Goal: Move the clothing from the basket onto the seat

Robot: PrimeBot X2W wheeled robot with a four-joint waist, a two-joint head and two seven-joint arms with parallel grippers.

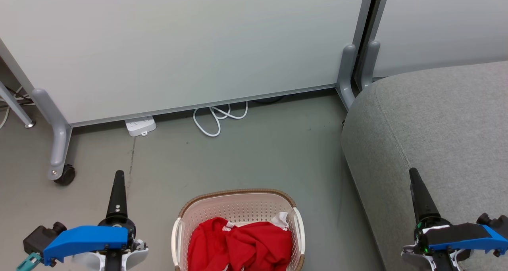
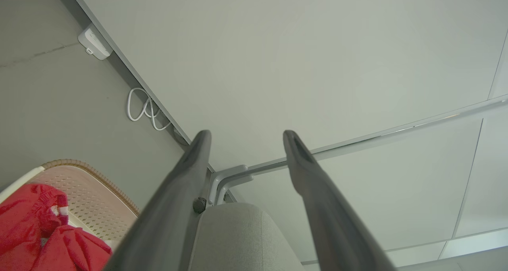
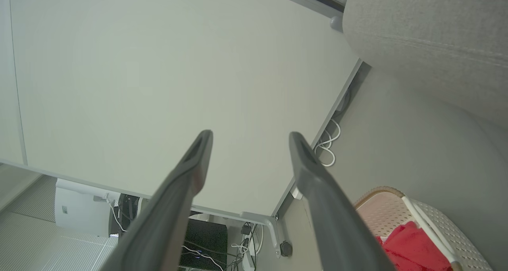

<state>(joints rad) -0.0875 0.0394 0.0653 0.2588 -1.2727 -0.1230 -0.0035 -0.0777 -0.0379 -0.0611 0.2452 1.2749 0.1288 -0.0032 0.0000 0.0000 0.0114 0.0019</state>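
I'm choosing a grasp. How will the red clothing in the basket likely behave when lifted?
Probably floppy: the red clothing lies crumpled in folds in the basket, so it should drape from a pinch. Likely light, since it looks like thin fabric. The folds overlap, so one pinch may drag up more than intended.
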